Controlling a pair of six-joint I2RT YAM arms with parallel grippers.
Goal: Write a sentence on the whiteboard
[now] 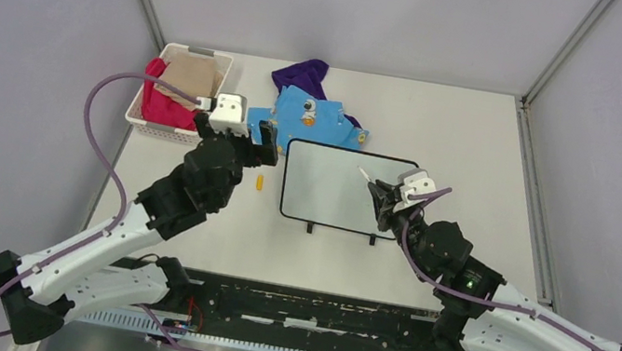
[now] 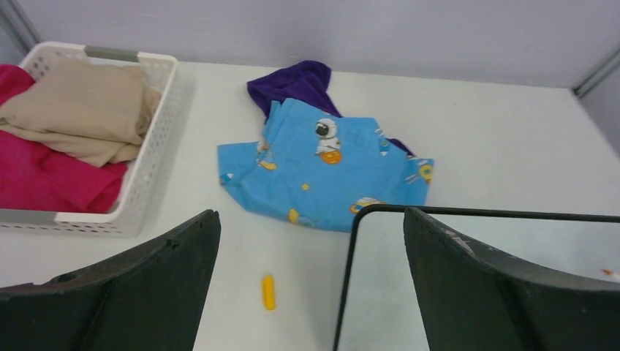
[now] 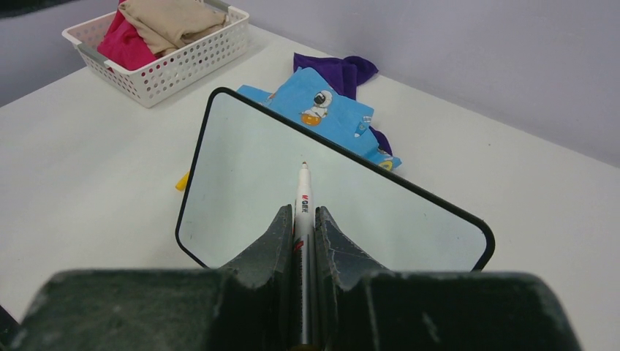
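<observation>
so, right fingers pinch a marker, tip over the whiteboard.

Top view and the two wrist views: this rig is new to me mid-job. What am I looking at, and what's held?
Two robot arms bolted at the table's near edge. The overhead picture looks down on both; the other two come from cameras on each wrist. The right arm's jaws are shut on a marker, tip over the blank whiteboard. The left arm's jaws hang open at its left edge. Also: yellow cap, blue astronaut-print garment, purple cloth, basket of folded clothes.
</observation>
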